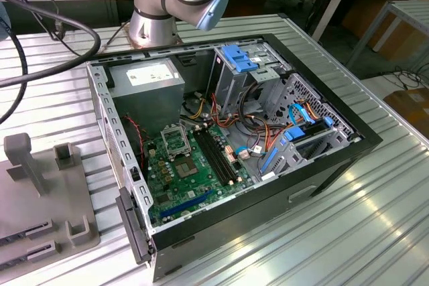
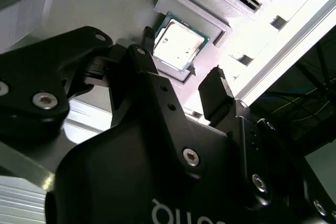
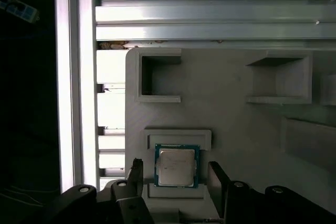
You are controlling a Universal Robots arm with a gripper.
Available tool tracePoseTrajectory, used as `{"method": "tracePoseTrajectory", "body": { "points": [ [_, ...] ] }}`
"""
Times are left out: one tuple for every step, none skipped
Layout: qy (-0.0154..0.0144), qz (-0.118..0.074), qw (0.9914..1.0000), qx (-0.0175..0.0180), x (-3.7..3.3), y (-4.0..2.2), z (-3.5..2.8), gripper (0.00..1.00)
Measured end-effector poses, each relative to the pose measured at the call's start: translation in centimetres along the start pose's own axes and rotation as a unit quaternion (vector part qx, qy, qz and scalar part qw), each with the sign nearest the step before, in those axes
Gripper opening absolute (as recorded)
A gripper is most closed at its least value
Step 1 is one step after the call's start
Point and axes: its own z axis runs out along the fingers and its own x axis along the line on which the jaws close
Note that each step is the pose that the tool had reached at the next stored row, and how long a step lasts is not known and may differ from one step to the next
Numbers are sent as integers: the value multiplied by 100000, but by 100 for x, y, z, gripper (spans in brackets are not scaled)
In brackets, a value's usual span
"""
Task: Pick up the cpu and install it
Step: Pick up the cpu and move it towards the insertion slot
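Observation:
The cpu [image 3: 176, 167] is a small square chip with a silvery top and a green-blue rim. It lies flat in a shallow pocket of a grey holder plate [image 3: 236, 129]. My gripper [image 3: 176, 167] hangs just above it, open, with one black finger [image 3: 136, 167] on each side of the chip and a gap to each edge. The second wrist view shows the same cpu [image 2: 178, 44] between the fingertips of the gripper [image 2: 182, 54], nothing held. In the exterior view the open computer case [image 1: 348, 145] shows the green motherboard with its bare square socket [image 1: 175, 140].
Two open-sided pockets [image 3: 157, 80] stand on the holder plate beyond the chip, on the ribbed aluminium table [image 3: 210, 17]. In the exterior view a grey box with a white label [image 1: 147, 78], cables and blue drive brackets [image 1: 238, 58] crowd the case. A grey fixture [image 1: 40, 192] sits at that view's left.

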Motion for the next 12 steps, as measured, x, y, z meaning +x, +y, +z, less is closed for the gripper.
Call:
{"method": "tracePoseTrajectory", "body": {
  "points": [
    [23, 169, 100000, 14, 0, -1, 25, 61],
    [45, 851, 99996, -8, -1, -1, 57, 61],
    [73, 1387, 99990, -19, -1, -1, 81, 61],
    [76, 1543, 99988, -22, -2, -1, 92, 61],
    [83, 1556, 99988, -20, -2, -1, 100, 61],
    [87, 1556, 99988, -20, -2, -2, 107, 61],
    [85, 1556, 99988, -20, -2, -2, 115, 61],
    [83, 1559, 99988, -24, -2, -2, 124, 61],
    [85, 1557, 99988, -23, -3, -2, 136, 61],
    [82, 1556, 99988, -22, -3, -2, 146, 61],
    [84, 1559, 99988, -22, -3, -2, 157, 61],
    [87, 1559, 99988, -21, -3, -2, 170, 61]
  ]
}}
